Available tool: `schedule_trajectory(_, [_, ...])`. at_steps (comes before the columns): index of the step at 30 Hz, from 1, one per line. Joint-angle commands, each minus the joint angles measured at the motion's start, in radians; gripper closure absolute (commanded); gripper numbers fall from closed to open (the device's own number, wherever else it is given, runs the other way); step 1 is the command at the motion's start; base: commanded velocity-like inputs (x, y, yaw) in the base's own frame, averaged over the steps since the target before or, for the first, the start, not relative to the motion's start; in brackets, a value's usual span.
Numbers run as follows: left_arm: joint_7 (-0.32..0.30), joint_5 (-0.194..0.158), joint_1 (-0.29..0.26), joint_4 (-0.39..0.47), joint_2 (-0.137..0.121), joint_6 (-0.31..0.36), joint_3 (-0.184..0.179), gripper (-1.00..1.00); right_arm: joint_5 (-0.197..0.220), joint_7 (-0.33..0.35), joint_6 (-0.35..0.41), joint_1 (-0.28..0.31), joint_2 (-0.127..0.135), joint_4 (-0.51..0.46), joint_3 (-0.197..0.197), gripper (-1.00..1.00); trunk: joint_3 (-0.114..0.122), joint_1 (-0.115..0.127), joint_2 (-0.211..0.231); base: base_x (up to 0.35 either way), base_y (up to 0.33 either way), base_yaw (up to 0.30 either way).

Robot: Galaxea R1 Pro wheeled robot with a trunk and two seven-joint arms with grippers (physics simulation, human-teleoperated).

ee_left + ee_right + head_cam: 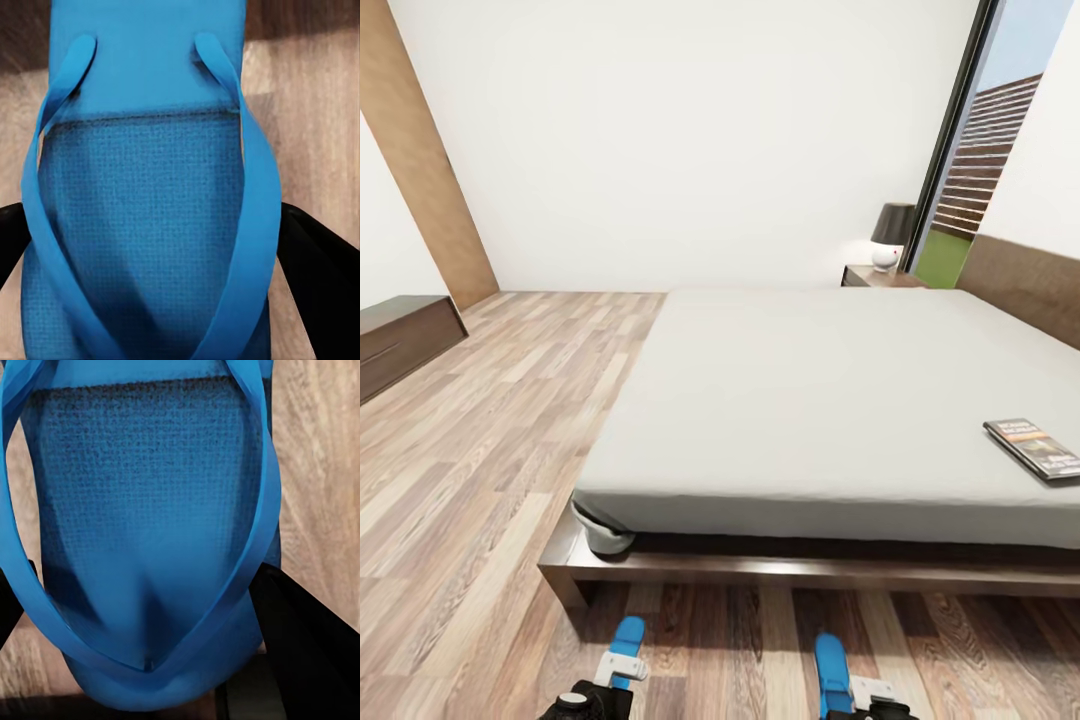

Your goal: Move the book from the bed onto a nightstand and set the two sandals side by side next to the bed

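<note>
The book (1035, 447), dark with orange lettering, lies flat near the right edge of the bed (790, 400), a grey mattress on a dark wooden frame. Two bright blue sandals show at the bottom of the head view, over the floor along the bed's near side. The left sandal (627, 637) (150, 187) sits between the black fingers (319, 270) of my left gripper (161, 255), which is shut on it. My right gripper (142, 615) is shut on the right sandal (832, 668) (142, 510). A nightstand (880, 277) stands at the bed's far corner.
A dark-shaded lamp (892, 235) stands on the nightstand, beside a tall black-framed window (980, 170). A low dark dresser (400, 340) lines the left wall. Wood-plank floor (490, 440) stretches along the bed's left side.
</note>
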State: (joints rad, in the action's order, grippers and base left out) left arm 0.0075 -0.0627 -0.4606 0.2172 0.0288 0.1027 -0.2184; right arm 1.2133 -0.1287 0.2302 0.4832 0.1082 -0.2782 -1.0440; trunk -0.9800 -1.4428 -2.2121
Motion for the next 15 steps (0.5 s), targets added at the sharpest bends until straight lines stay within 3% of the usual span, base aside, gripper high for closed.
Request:
schedule_trajectory(1, [0.000,-0.007,-0.001,0.004,-0.002,0.005,-0.006,1.00,0.008,-0.009,0.004,0.002,0.002,-0.004,-0.007,1.00,-0.004,-0.004,-0.008,0.000,0.000,0.000])
schedule_trajectory(7, [-0.003,-0.008,-0.002,0.007,-0.005,0.004,-0.005,1.00,0.008,-0.008,0.014,0.003,0.015,-0.026,-0.007,1.00,-0.023,-0.027,-0.050,0.000,0.000,0.000])
schedule_trajectory(12, [-0.002,-0.008,-0.003,0.006,-0.004,0.003,-0.005,1.00,0.008,-0.010,0.050,0.000,0.062,-0.118,-0.006,1.00,-0.039,-0.046,-0.085,0.000,0.000,0.000])
schedule_trajectory(15, [-0.002,-0.008,-0.003,0.007,-0.004,0.003,-0.005,1.00,0.008,-0.024,0.094,-0.004,0.100,-0.221,-0.005,1.00,-0.048,-0.057,-0.106,0.000,0.000,0.000])
